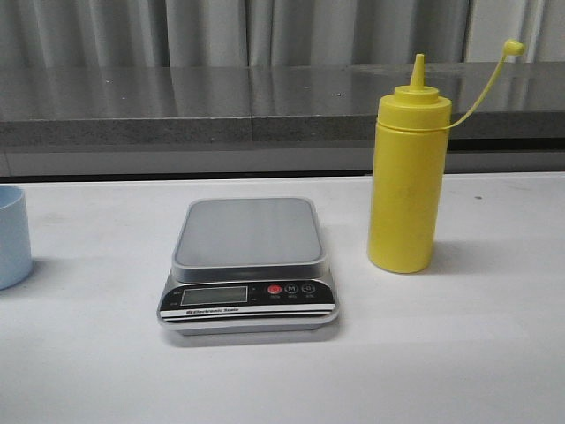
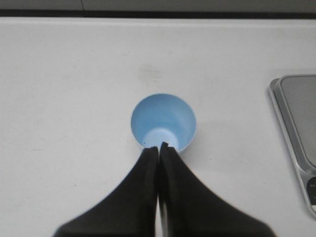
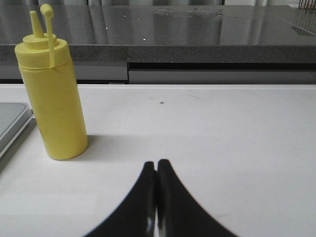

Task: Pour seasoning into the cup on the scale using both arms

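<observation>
The yellow seasoning bottle (image 1: 408, 177) stands upright on the white table, right of the scale, its cap hanging off on its tether (image 1: 513, 48). It also shows in the right wrist view (image 3: 55, 94). The scale (image 1: 248, 263) sits at the table's middle with a bare platform. The pale blue cup (image 1: 12, 237) stands at the far left edge, empty, seen from above in the left wrist view (image 2: 163, 122). My left gripper (image 2: 159, 146) is shut and empty, above the cup's near rim. My right gripper (image 3: 157, 163) is shut and empty, over bare table apart from the bottle.
A dark grey counter ledge (image 1: 265, 102) runs along the back of the table, with curtains behind it. The scale's corner (image 2: 296, 128) shows beside the cup in the left wrist view.
</observation>
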Action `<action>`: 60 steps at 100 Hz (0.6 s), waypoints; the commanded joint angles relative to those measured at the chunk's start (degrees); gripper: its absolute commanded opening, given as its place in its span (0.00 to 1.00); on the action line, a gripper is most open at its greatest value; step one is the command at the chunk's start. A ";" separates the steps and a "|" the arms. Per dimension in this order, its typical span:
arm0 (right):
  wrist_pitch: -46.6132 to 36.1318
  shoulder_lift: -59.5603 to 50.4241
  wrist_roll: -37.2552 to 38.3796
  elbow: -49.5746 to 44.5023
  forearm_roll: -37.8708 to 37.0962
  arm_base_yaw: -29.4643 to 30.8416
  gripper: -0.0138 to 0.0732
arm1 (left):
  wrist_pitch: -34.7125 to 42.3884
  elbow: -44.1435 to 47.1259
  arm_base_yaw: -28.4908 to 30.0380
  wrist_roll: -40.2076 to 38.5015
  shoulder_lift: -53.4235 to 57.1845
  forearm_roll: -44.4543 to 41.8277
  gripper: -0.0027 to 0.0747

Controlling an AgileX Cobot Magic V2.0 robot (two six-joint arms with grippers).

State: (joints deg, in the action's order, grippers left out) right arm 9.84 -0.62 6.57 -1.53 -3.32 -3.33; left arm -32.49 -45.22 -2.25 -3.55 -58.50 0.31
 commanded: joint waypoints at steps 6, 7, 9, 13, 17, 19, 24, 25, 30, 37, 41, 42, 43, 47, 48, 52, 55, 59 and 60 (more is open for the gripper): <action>-4.90 -1.12 -0.43 1.16 -0.01 0.46 0.08 | -0.34 -8.63 0.08 -0.58 -8.39 -3.08 0.01; -4.90 -1.12 -0.43 1.16 -0.01 0.46 0.08 | -0.58 -9.20 0.08 -0.58 -8.76 -3.27 0.01; -4.90 -1.12 -0.43 1.16 -0.01 0.46 0.08 | -0.69 -9.72 0.08 -0.58 -9.86 -3.85 0.01; -4.90 -1.12 -0.43 1.16 -0.01 0.46 0.08 | -1.26 -11.42 0.08 -0.58 -11.82 -4.75 0.01; -4.90 -1.12 -0.43 1.16 -0.01 0.46 0.08 | -1.49 -12.49 0.08 -0.58 -13.28 -5.45 0.01; -4.90 -1.12 -0.43 1.16 -0.01 0.46 0.08 | -1.63 -13.05 0.08 -0.58 -14.10 -5.59 0.01; -4.90 -1.12 -0.43 1.16 -0.01 0.46 0.08 | -1.63 -13.94 0.08 -0.58 -15.76 -5.59 0.01; -4.90 -1.12 -0.43 1.16 -0.01 0.46 0.08 | -1.63 -13.95 0.08 -0.70 -16.15 -5.59 0.01; -4.90 -1.12 -0.43 1.16 -0.01 0.46 0.08 | -1.37 -14.38 0.08 -0.71 -17.38 -5.59 0.01; -4.90 -1.12 -0.43 1.16 -0.01 0.46 0.08 | -1.22 -14.38 0.08 -0.71 -18.89 -5.59 0.01; -4.90 -1.12 -0.43 1.16 -0.01 0.46 0.08 | -1.22 -14.38 0.08 -0.71 -19.67 -5.59 0.01; -4.90 -1.12 -0.43 1.16 -0.01 0.46 0.08 | -1.22 -14.38 0.08 -0.71 -19.82 -5.59 0.01; -4.90 -1.12 -0.43 1.16 -0.01 0.46 0.08 | -1.22 -14.38 0.08 -0.71 -20.05 -5.59 0.02; -4.90 -1.12 -0.43 1.16 -0.01 0.46 0.08 | -1.22 -14.38 0.08 -0.71 -20.63 -5.59 0.03; -4.90 -1.12 -0.43 1.16 -0.01 0.46 0.08 | -1.22 -14.38 0.08 -0.71 -20.83 -5.59 0.04; -4.90 -1.12 -0.43 1.16 -0.01 0.46 0.08 | -1.22 -14.38 0.08 -0.71 -21.18 -5.59 0.07; -4.90 -1.12 -0.43 1.16 -0.01 0.46 0.08 | -1.22 -14.38 0.08 -0.71 -21.65 -5.59 0.12; -4.90 -1.12 -0.43 1.16 -0.01 0.46 0.08 | -1.22 -14.38 0.08 -0.71 -21.81 -5.59 0.18; -4.90 -1.12 -0.43 1.16 -0.01 0.46 0.08 | -1.22 -14.38 0.08 -0.71 -21.90 -5.59 0.20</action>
State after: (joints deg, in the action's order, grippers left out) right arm 9.84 -0.62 6.57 -1.53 -3.32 -3.33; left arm -36.14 -57.64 -2.25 -3.55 -81.46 -5.08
